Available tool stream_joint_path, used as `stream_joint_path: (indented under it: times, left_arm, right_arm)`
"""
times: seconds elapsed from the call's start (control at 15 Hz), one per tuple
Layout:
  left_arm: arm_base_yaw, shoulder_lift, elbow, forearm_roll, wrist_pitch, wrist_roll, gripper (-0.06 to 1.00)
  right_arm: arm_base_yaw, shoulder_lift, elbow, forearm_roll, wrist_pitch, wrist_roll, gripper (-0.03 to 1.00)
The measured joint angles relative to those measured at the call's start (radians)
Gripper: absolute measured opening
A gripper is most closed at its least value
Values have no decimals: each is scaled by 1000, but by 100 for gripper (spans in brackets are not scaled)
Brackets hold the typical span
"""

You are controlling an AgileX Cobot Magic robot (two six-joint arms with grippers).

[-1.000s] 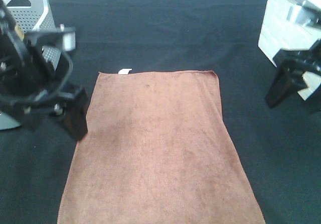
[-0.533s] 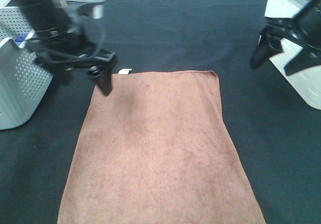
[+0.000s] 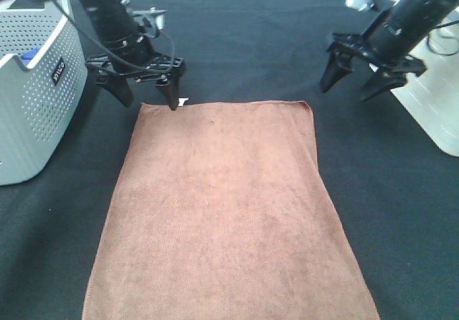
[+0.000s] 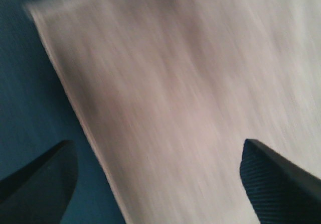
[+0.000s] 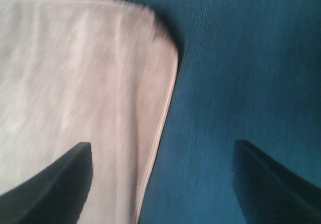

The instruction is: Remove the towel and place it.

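Observation:
The brown towel (image 3: 224, 212) lies flat on the black cloth, its small white tag (image 3: 179, 102) at the far left corner. My left gripper (image 3: 147, 92) is open, hovering over the towel's far left corner with one finger on each side of the edge. The left wrist view shows the towel (image 4: 175, 98), blurred, between my open fingers (image 4: 273, 179). My right gripper (image 3: 353, 80) is open, above the black cloth just beyond the towel's far right corner. The right wrist view shows that corner (image 5: 150, 43) between open fingers (image 5: 55, 179).
A grey perforated basket (image 3: 36, 97) stands at the left, close to my left arm. A white box (image 3: 437, 97) stands at the right edge. The black cloth (image 3: 237, 40) covers the table all round the towel.
Both arms have swung in toward the far end of the table. The left gripper moved from the towel's left side to its far left corner; the right gripper moved left toward the far right corner.

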Motion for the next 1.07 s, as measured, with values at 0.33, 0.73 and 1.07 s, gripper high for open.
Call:
stream_joint_path:
  times: [0.33,0.73,1.07]
  left_arm:
    - [89,140,-132,-49,6,20,82]
    - [103,173,-152,-87,16,60,82]
    - [55,191,-165,-98,7,83,82]
  right_arm:
    - [0,171,-137,19,-5,-32,74]
    - [1,263,-155,159,-64,-134,74]
    - [69,286,-166,167,-172,-160,74]
